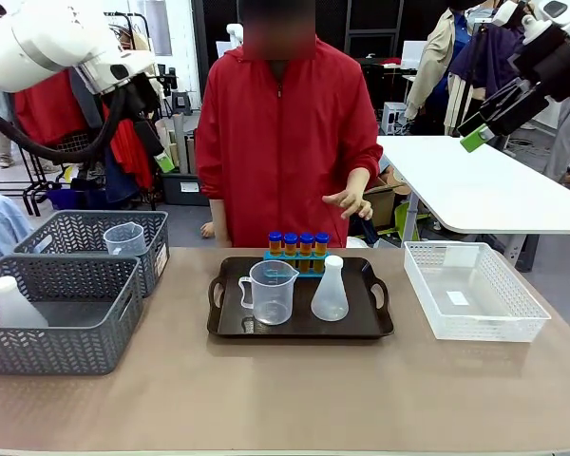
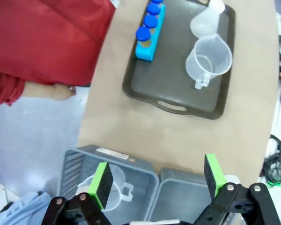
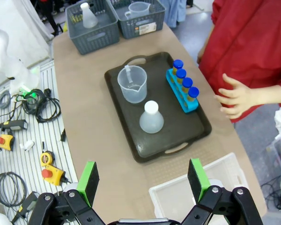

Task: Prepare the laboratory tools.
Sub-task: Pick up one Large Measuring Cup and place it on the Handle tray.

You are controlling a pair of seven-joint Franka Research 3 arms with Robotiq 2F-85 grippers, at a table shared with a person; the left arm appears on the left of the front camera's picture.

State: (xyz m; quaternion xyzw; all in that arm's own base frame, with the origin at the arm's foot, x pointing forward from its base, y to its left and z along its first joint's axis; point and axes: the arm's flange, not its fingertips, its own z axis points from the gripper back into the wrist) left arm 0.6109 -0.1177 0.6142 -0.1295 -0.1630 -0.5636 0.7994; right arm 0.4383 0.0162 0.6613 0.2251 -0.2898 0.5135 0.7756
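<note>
Both arms hang high and the tools sit on the dark brown handled tray (image 1: pixel 299 328) at mid-surface. The left end effector (image 2: pixel 157 180) is spread wide with nothing between its green pads, looking straight down on the two grey mesh baskets (image 2: pixel 110 176). The right end effector (image 3: pixel 144 180) is just as wide and just as empty, poised above the white mesh basket (image 3: pixel 196 197).

On the tray: the clear plastic measuring beaker with handle (image 1: pixel 271 293) at the robot's left, the small translucent white conical flask (image 1: pixel 330 290) touching or just beside it on the right, and behind them the four yellow-orange tubes with blue caps (image 1: pixel 298 243) upright in a blue rack, their row running across the tray (the person's hand (image 1: pixel 350 201) hovers beyond it).

The beaker lies toward the left arm's side, the flask toward the right; I'd judge each arm must come down and inward.
</note>
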